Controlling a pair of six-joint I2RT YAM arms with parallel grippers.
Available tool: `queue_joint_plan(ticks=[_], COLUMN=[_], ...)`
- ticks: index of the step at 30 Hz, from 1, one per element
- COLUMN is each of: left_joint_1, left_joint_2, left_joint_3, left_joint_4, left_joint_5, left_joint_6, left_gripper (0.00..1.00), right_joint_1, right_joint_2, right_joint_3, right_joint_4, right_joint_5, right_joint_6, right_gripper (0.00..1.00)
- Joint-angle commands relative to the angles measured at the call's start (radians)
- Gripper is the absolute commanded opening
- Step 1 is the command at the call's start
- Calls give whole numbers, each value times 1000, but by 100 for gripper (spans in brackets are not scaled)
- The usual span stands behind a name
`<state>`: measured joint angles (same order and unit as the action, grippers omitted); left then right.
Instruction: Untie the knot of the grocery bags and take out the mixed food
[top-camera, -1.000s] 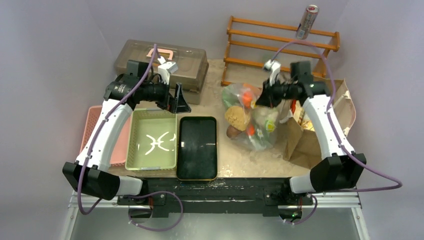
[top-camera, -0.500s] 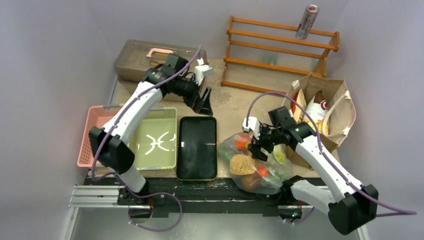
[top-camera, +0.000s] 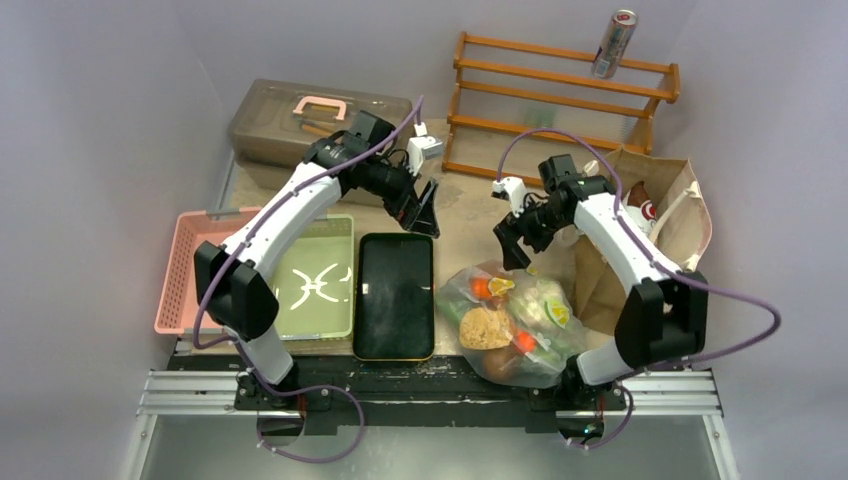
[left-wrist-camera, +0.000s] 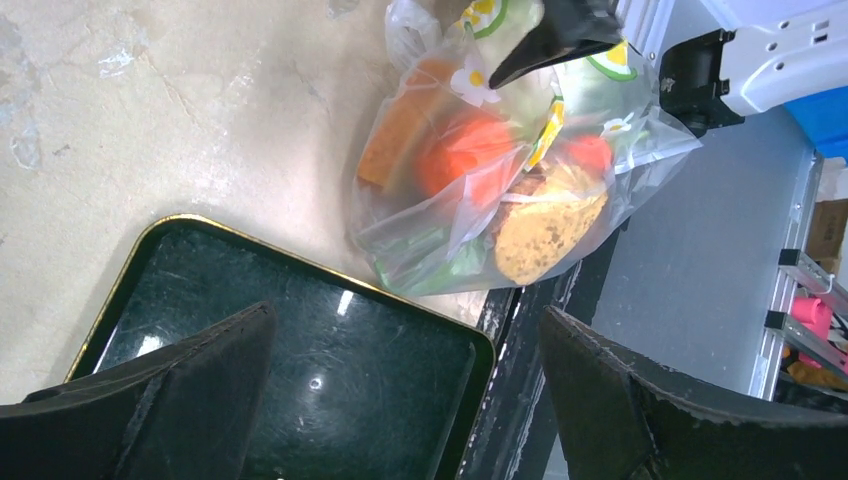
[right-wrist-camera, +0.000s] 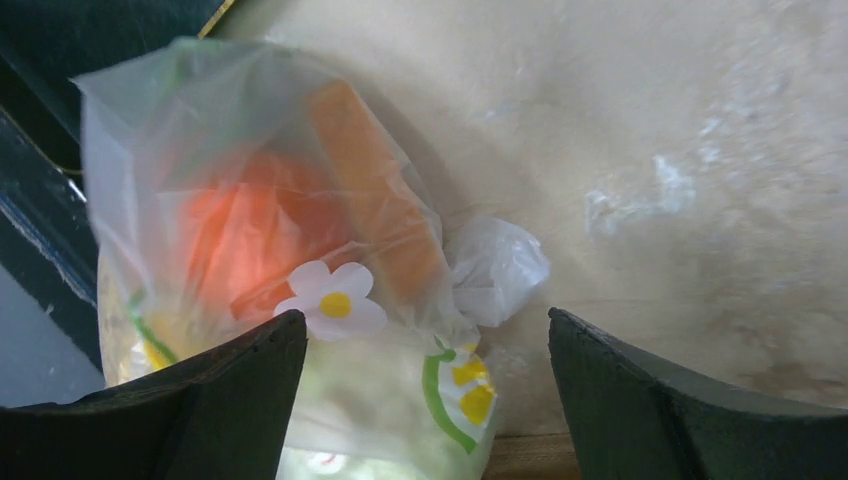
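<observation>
My left gripper (left-wrist-camera: 405, 312) and right gripper (right-wrist-camera: 425, 315) gape empty, the right above the plastic bag (right-wrist-camera: 230, 180); untying looks unstarted, so next I pinch its knot (right-wrist-camera: 495, 270).

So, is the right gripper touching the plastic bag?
Cannot tell: in the left wrist view the right gripper overlaps the plastic bag, contact or gap hidden.

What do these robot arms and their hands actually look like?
The left arm and right arm have white shells with black joints and bases. A purple cable trails along each. The left hand and right hand each have two black wedge-shaped fingers, with a small white block nearby.
</observation>
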<state>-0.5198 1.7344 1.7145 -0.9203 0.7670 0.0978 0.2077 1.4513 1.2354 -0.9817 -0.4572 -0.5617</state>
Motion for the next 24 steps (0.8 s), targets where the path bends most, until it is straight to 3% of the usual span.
queue_joint_plan(ticks=[1,5,10,12,13,16,17,24], left_joint_1=[-4,-5,-3,-3,-3,-3,-3,5], left_joint_2=[-115,-192,-252,-263,-264,-271,-276,-308], left_joint_3=[-39,-94,-122,-127,-126,-124,-124,-135], left_joint_4=[48,64,65,68,65,59,58,47], left_joint_5=[1,-13,-31,-35,-37,-48,-49,-64], left_joint_6=[17,2,-8,-12,-12,-13,-13,-21], left_gripper=[100,100,100,100,100,100,100,100], right_joint_1=[4,6,8,8,9,5,3,-17], right_joint_2=[85,189,312,351,367,390,382,208], right_joint_3=[10,16,9,10,16,58,78,375], right_joint_4=[-51,-58,-133,-175,-197,-273,-295,-363], right_joint_5=[33,32,-57,-110,-139,-203,-203,-137], right_joint_6=[-18,-18,-59,-90,-107,-147,-151,-72], right_gripper=[90,99,93,82,71,7,0,0])
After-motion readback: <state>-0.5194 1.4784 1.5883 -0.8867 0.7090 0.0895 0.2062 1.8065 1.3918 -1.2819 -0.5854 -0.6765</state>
